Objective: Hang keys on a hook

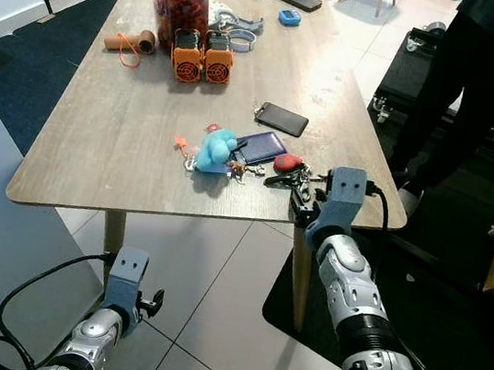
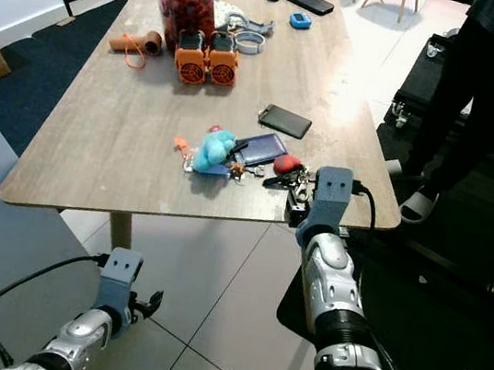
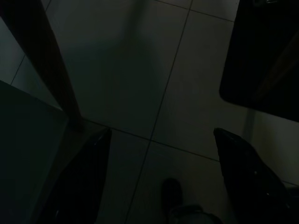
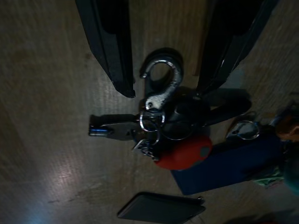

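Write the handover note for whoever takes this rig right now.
Right pincer: open, fingers either side of the carabiner of the keys, not closed on it.
Left pincer: open, idle, low over the floor tiles.
Keys lie near the table edge with a red fob, beside a blue wallet and blue plush.
Done: approach only.
Left: grasp, lift, hang on a hook.

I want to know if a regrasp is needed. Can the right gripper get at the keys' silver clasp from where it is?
Probably yes: the right gripper is open, its fingers straddling the silver clasp on the table, nothing between.
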Controlling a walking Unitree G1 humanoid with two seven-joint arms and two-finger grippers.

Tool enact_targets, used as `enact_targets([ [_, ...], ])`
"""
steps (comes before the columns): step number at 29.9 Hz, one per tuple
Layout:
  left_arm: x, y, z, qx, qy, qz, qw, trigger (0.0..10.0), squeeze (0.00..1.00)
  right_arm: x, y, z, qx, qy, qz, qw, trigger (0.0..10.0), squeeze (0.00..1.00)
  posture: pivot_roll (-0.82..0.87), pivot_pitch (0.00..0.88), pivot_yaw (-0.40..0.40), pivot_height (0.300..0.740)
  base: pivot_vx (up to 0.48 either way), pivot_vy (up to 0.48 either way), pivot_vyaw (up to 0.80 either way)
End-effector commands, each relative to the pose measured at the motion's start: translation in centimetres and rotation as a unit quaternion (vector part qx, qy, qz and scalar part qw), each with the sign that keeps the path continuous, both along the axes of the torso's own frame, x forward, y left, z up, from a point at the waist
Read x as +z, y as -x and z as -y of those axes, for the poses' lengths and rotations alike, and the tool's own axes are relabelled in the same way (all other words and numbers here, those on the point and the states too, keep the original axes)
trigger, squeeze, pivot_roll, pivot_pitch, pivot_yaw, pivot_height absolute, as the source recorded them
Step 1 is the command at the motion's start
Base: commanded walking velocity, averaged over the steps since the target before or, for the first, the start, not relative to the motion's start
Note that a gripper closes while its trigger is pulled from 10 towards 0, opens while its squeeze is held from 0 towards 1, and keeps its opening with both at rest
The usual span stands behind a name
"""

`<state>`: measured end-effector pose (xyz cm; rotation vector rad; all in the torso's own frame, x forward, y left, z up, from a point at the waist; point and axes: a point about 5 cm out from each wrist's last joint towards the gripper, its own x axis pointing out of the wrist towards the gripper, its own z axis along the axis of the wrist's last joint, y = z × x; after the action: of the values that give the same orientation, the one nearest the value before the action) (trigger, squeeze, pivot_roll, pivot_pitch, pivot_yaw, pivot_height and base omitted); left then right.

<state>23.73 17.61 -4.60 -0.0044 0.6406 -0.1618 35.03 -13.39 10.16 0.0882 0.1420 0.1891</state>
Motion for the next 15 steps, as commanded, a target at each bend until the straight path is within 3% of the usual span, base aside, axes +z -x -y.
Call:
enact_targets([
  [1, -0.20, 0.32, -0.48, 0.001, -0.007, -0.009, 1.000, 10.0, 0.00, -1.55, 0.53, -0.63, 0.017, 0.000, -0.043, 0.999, 10.0, 0.00, 0.03, 0.114, 0.017, 0.740, 0.000, 0.000, 0.00],
  [7, -0.28, 0.46, -0.54, 0.003, -0.007, -0.010, 1.000, 10.0, 0.00, -1.84, 0.72, -1.08, 0.043, 0.039, -0.039, 0.998, 10.0, 0.00, 0.03, 0.118, 0.015, 0.740, 0.000, 0.000, 0.00],
  [15, -0.30, 0.50, -0.52, 0.003, -0.006, -0.010, 1.000, 10.0, 0.00, -1.97, 0.81, -1.12, 0.045, 0.035, -0.042, 0.998, 10.0, 0.00, 0.03, 0.121, 0.014, 0.740, 0.000, 0.000, 0.00],
])
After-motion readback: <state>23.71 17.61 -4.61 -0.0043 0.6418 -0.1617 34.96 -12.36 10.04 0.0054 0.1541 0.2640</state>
